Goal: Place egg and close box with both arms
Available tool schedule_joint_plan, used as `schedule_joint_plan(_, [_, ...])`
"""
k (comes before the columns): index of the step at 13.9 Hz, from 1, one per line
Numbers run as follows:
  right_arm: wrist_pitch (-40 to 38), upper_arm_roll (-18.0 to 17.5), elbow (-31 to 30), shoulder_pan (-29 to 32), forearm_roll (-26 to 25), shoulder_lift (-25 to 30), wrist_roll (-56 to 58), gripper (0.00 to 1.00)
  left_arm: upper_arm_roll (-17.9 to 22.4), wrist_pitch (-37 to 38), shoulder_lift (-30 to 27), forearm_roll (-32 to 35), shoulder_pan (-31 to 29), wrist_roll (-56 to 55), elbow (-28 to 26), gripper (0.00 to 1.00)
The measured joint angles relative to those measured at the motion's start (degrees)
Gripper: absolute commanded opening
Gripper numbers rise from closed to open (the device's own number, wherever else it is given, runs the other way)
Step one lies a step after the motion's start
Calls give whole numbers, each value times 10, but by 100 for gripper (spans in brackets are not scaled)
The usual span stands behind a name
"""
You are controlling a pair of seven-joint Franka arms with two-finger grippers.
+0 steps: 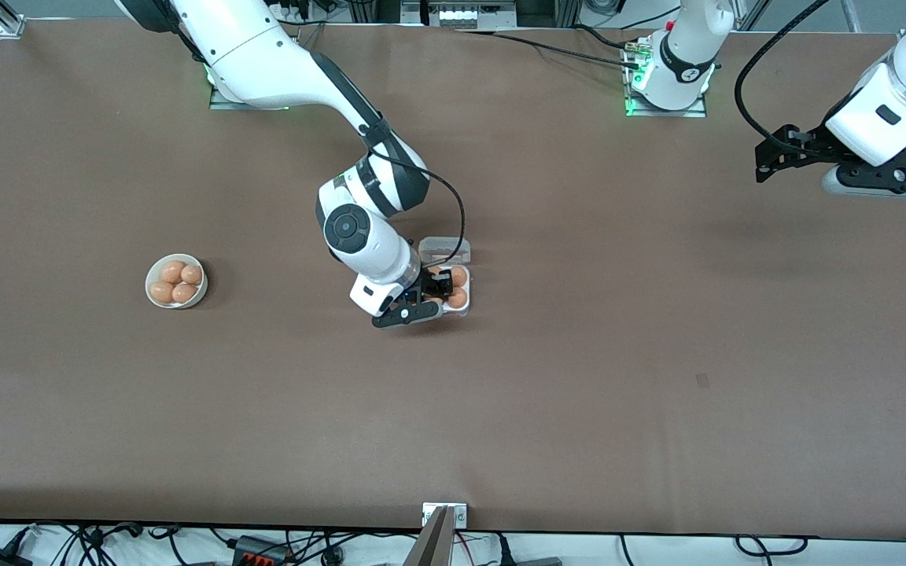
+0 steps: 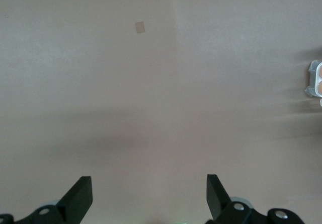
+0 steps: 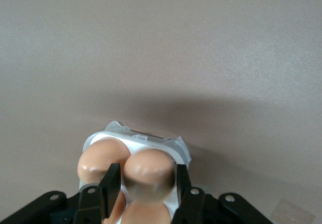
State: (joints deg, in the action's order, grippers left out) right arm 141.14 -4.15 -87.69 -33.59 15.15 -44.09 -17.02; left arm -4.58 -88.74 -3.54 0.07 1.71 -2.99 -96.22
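The box (image 1: pixel 465 308) lies mid-table with its clear lid (image 1: pixel 445 250) thrown open toward the robots' bases. Two brown eggs (image 1: pixel 458 287) show in its cells on the side toward the left arm. My right gripper (image 1: pixel 432 292) is down over the box's other cells. In the right wrist view its fingers (image 3: pixel 111 181) hug the egg (image 3: pixel 149 176) just above the white tray (image 3: pixel 136 136), beside another egg (image 3: pixel 98 158). My left gripper (image 1: pixel 767 161) waits in the air at the left arm's end of the table. It is open (image 2: pixel 149 194) with nothing in it, and the box (image 2: pixel 316 80) shows at the edge of its view.
A round white bowl (image 1: pixel 149 284) with several brown eggs sits toward the right arm's end of the table. A small tape patch (image 1: pixel 702 380) marks the brown tabletop nearer the front camera, below the left gripper's side. A bracket (image 1: pixel 444 515) sits at the table's front edge.
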Motion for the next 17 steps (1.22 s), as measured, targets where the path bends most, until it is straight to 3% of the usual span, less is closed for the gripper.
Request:
schedule_joint_plan(3, [-24,7,8,1,0,7,-21,100,0,0,0,0,0,0,0,100])
schedule_joint_plan(6, [-94,38,30,2,-1,48,-23,100,0,0,0,0,0,0,0,100])
schedule_joint_plan(10, [-232,97,58,3,-8,122,-23,100,0,1,0,0,0,0,0,100])
schedule_joint_plan(12, [-294,127,69,4,-41,153,-23,100,0,1,0,0,0,0,0,100])
schedule_joint_plan(17, [-404,207,74,6,-68,223,-19,100,3,13,6,-1,-10,-1,0,100])
